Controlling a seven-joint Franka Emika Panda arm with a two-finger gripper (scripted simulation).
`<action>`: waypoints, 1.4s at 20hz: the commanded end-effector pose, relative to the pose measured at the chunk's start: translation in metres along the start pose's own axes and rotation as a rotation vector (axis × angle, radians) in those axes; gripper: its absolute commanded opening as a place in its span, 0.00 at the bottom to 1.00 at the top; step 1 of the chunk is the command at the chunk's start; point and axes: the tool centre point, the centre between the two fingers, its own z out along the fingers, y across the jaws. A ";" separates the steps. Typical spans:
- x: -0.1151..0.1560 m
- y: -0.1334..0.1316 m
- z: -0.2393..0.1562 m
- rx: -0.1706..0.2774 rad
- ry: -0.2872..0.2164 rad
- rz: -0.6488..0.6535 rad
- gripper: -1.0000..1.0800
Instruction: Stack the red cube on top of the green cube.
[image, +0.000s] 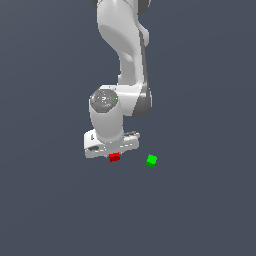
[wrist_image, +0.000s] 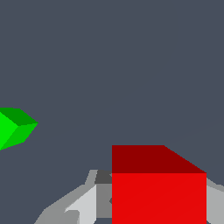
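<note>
Exterior view: the white Franka arm is seen lowered over the dark grey table (image: 50, 210), and the small plain bright red cube (image: 114, 157) is found directly under the white gripper (image: 113, 153), at its lower edge. The small plain bright green cube (image: 152, 160) lies on the table just to the exterior view's right of the red one, apart from it and not touched by anything.

In the wrist view the red cube (wrist_image: 159, 186) is shown filling the space between the grey fingers (wrist_image: 78, 205), with finger metal visible on both sides of it. The gripper (wrist_image: 148, 205) is clenched on the red cube. The green cube (wrist_image: 15, 127) is seen off to one side, turned at an angle to the red cube's faces.

The step in hand is judged to be the carry of the lifted red cube to the green one; nothing has yet been stacked. A continued firm grip is called for next, with a short carry towards the exterior view's right, and a centred descent onto the green cube.
</note>
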 end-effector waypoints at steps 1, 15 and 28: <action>0.000 -0.004 0.001 0.000 0.000 -0.001 0.00; 0.014 -0.117 0.039 0.001 0.000 -0.001 0.00; 0.022 -0.168 0.057 0.001 -0.001 0.000 0.96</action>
